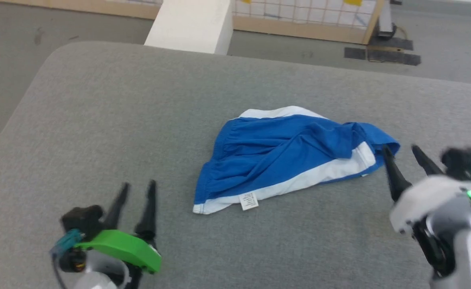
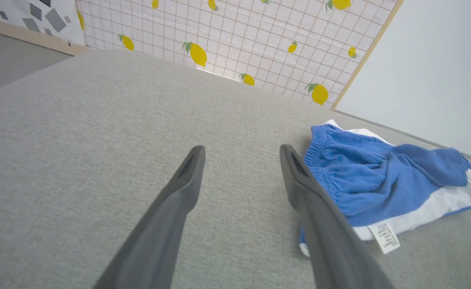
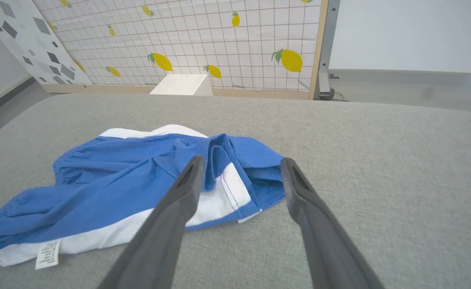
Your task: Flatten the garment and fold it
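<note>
Both gape empty: left pincer [image 1: 138, 184] apart, right pincer [image 1: 399, 148] beside the garment [image 1: 283, 156].

Inventory, as I count it from the feeds: seven items.
I log one garment [image 1: 283, 152] with one label [image 1: 248, 200]; one left gripper [image 1: 138, 184] and one right gripper [image 1: 399, 148], two fingers [image 2: 179, 192] each; one table [image 1: 99, 120]; one white block [image 1: 191, 26]; one lemon-print screen [image 3: 219, 36].

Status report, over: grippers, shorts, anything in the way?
Left gripper open, apart from the shorts. Right gripper open at their right end, holding nothing. Shorts crumpled on the grey surface, unfolded. No obstacle seen.
</note>
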Robot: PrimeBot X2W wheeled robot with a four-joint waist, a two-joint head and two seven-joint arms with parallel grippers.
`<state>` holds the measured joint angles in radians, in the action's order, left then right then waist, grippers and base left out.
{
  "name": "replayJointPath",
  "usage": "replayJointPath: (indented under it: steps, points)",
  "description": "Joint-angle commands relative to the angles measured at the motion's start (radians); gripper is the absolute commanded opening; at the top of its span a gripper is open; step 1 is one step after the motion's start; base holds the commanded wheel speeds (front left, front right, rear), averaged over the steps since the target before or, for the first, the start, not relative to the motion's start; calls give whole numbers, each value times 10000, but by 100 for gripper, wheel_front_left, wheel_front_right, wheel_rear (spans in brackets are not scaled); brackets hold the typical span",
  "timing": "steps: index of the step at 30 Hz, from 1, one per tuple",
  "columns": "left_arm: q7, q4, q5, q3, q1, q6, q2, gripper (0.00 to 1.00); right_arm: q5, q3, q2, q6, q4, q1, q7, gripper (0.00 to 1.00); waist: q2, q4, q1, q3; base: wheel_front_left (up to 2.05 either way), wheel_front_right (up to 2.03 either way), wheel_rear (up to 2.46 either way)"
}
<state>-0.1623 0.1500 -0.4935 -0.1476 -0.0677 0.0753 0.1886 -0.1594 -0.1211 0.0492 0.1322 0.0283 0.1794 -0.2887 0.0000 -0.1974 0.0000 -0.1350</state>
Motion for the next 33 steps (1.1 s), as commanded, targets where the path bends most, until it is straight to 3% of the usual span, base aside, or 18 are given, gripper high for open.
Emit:
replayJointPath:
  steps: [1, 6, 11, 15, 20, 24, 25, 26, 27, 33]
  points:
    - [497, -96, -333, -246, 129, 149, -110, 100, -206, -206, 14, -15, -165, -319, 134, 100, 0, 239, 0, 90, 0, 0, 0]
    - [3359, -472, -1173, -1250, -256, 335, 34, 100, -521, -603, 12, -15, -459, -935, 284, 100, 0, 338, 0, -63, 0, 0, 0]
    - [6498, -398, -881, -1929, -1085, -582, 495, 100, -580, -595, 12, -15, -623, -975, 344, 100, 0, 487, 0, -311, 0, 0, 0]
    - [7330, -266, -534, -2118, -1773, -1042, 556, 100, -633, -503, 12, -15, -674, -884, 363, 100, 0, 632, 0, -544, 0, 0, 0]
    - [7937, 424, -324, -2352, -2035, -1248, 646, 100, -610, -311, 11, -15, -676, -749, 415, 100, 0, 877, 0, -785, 0, 0, 0]
    - [7604, 767, -481, -2249, -1888, -1234, 544, 100, -562, -274, 11, -15, -693, -698, 450, 100, 0, 945, 0, -897, 0, 0, 0]
    - [7405, 826, -550, -2187, -1845, -1197, 499, 42, -519, -254, 11, -15, -709, -690, 435, 100, 0, 934, 0, -924, 0, 0, 0]
    - [7263, 867, -605, -2167, -1822, -1128, 464, 27, -494, -249, 11, -15, -724, -687, 419, 100, 0, 906, 0, -943, 0, 0, 0]
    - [7118, 922, -668, -2156, -1794, -1040, 423, 0, -456, -229, 11, -15, -736, -685, 392, 100, 0, 861, 0, -952, 0, 0, 0]
    - [6515, 902, -1124, -2054, -1639, -597, 171, 0, 364, 492, 11, -15, -689, -392, -594, 100, 0, 613, 0, -956, 0, 0, 0]
